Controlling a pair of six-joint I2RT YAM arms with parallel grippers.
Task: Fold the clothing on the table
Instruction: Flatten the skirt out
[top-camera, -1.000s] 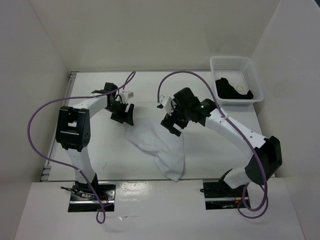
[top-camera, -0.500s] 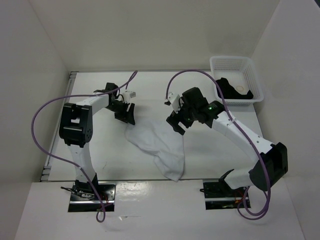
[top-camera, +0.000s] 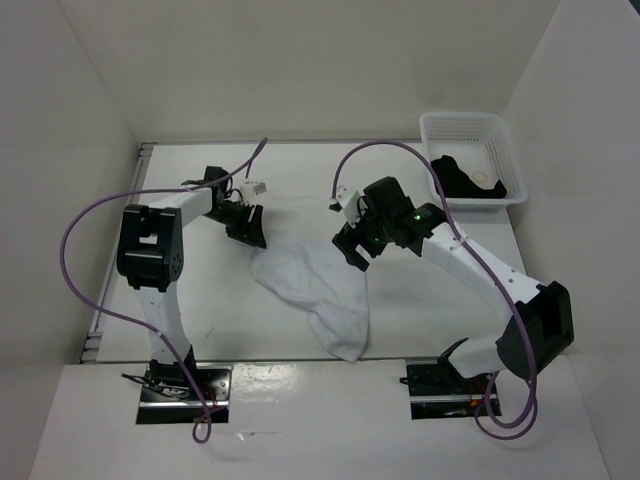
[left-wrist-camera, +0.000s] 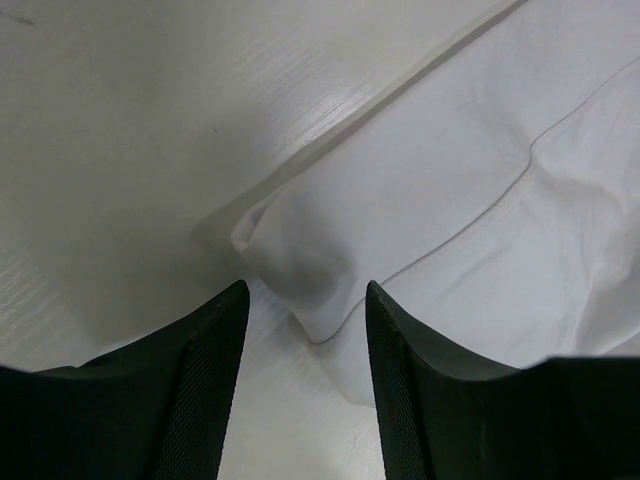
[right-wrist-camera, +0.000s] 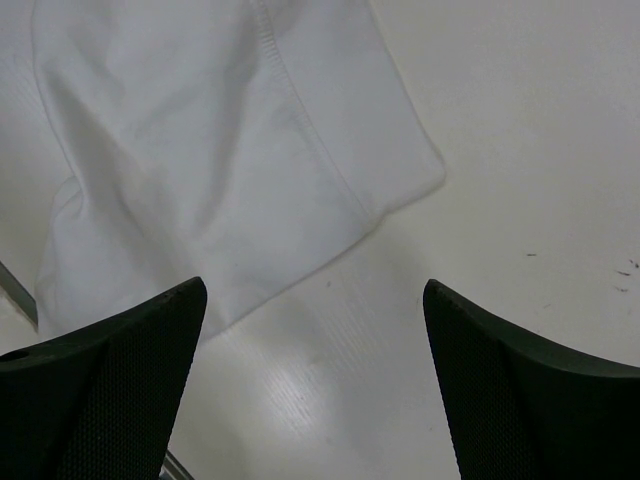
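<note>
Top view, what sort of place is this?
Probably a robot lab cell: a left arm and right arm bolted by a white table, plain walls around, a white garment and a basket.

The wrinkled white clothing (top-camera: 312, 285) lies flat, perhaps partly folded, on the white table (top-camera: 225, 312).

Robot lab test cell: wht panel walls (top-camera: 300, 70) round table (top-camera: 430, 300), purple cabling (top-camera: 64, 248).

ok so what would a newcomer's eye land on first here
The crumpled white clothing sprawled on the table. At its far edge the left gripper has open jaws straddling a corner, and the right gripper is wide open near another corner. Then the white basket in the far right corner, holding a black garment.
</note>
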